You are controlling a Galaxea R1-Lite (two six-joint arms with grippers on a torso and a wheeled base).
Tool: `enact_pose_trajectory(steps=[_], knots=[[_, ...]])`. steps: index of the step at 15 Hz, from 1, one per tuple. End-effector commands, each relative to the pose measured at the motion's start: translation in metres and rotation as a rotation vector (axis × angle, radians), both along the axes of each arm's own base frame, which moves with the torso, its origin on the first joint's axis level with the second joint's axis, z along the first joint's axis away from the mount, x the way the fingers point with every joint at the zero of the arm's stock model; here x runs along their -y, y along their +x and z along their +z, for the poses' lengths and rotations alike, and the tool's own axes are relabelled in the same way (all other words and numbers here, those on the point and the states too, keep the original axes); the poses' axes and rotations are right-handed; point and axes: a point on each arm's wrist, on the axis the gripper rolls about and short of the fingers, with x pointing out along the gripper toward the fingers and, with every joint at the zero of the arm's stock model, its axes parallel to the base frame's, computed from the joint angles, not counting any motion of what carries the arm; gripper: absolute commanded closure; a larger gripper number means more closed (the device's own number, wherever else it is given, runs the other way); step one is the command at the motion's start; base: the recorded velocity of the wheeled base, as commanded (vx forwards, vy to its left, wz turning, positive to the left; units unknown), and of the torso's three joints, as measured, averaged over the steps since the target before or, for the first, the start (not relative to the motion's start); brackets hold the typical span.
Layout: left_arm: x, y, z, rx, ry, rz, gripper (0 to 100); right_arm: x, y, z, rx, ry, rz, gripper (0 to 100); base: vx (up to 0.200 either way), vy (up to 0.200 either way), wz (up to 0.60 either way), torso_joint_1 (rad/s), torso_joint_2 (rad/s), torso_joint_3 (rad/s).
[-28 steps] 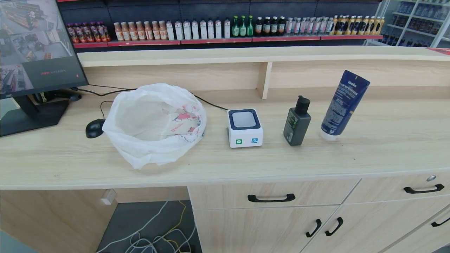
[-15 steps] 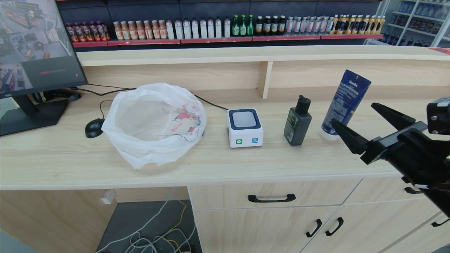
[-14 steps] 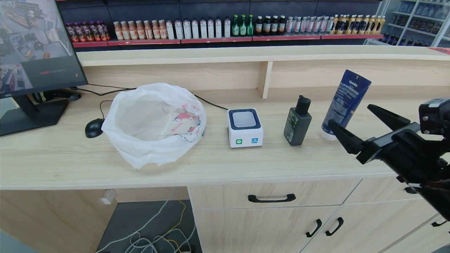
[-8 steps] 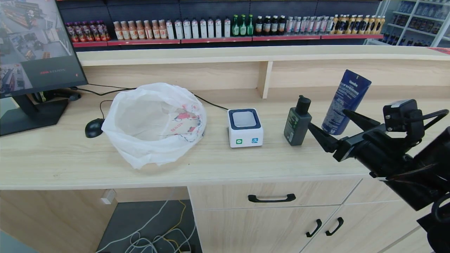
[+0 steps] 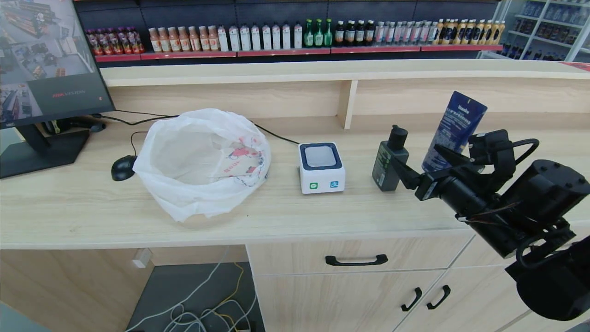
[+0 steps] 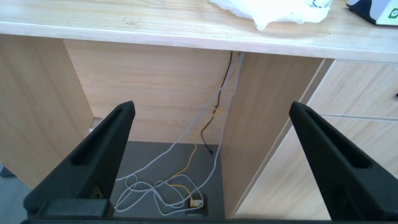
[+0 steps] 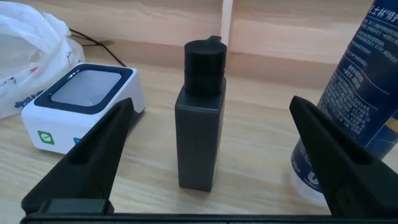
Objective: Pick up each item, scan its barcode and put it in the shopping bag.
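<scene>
The left gripper (image 6: 211,106) hangs low before the pale wooden counter (image 5: 276,207), fingers spread wide, holding nothing. The right gripper (image 5: 415,154), equally wide open and empty, sits over the counter's front, aimed at the upright dark square bottle with a black pump cap (image 5: 381,166), not touching it. A blue squeeze tube (image 5: 458,122) stands just beside the bottle. The white cube scanner (image 5: 321,168) and open white plastic shopping bag (image 5: 203,161) sit leftward.
</scene>
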Motion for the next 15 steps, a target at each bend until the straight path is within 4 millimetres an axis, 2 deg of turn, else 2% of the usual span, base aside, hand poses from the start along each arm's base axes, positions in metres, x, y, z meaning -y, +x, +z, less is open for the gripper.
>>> enact_pose_trajectory(steps=[1, 6, 9, 15], knots=[[0.0, 0.0, 0.0, 0.0, 0.001, 0.001, 0, -0.003, 0.012, -0.001, 0.007, 0.016, -0.011, 0, 0.0, 0.0, 0.0, 0.0, 0.0, 0.0], [0.0, 0.0, 0.0, 0.0, 0.001, 0.001, 0, -0.007, 0.024, -0.007, -0.005, 0.035, -0.014, 0, 0.0, 0.0, 0.0, 0.0, 0.0, 0.0], [0.0, 0.0, 0.0, 0.002, 0.001, 0.001, 0, -0.013, 0.043, -0.006, 0.022, 0.067, -0.011, 0, 0.0, 0.0, 0.0, 0.0, 0.0, 0.0], [0.0, 0.0, 0.0, 0.0, 0.001, 0.001, 0, -0.018, 0.062, -0.014, 0.027, 0.08, -0.045, 0, 0.0, 0.0, 0.0, 0.0, 0.0, 0.0]])
